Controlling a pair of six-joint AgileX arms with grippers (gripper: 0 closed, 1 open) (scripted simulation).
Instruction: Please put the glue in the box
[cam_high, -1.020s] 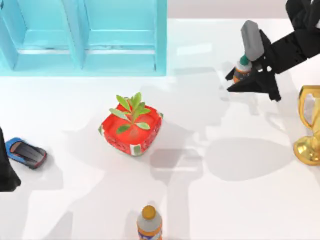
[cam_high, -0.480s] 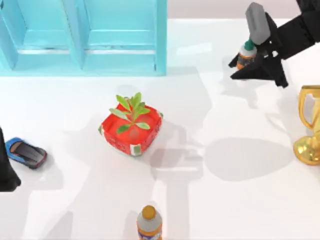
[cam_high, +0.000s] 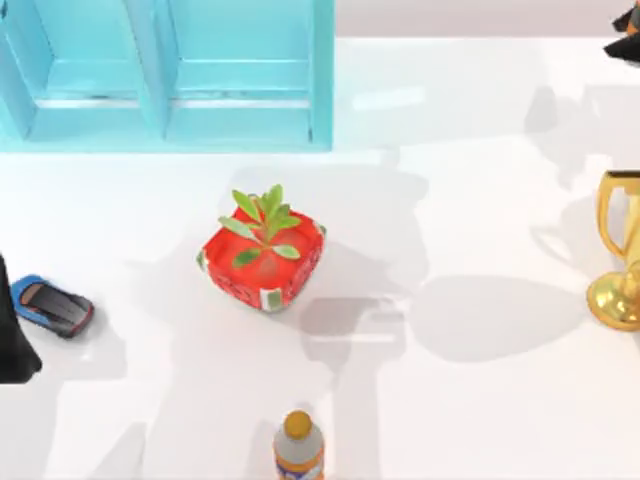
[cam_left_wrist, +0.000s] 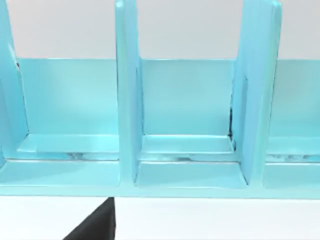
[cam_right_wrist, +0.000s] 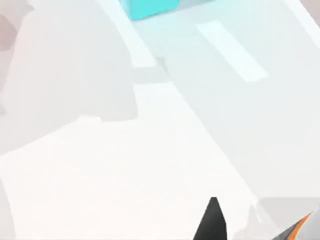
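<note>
On the white surface (cam_high: 480, 200), a blue box (cam_high: 165, 75) with open compartments is seen at the far left. A gold trophy (cam_high: 620, 250) is placed at the right edge. A red pot (cam_high: 262, 262) with a plant stands in the middle, an orange-capped bottle (cam_high: 298, 450) at the near edge, a toy car (cam_high: 52, 306) at the left. Whether the left claw is open cannot be told. The glue is held in the right claw.

No lettering can be read, not even on the orange-capped bottle (cam_high: 298, 449) label.
</note>
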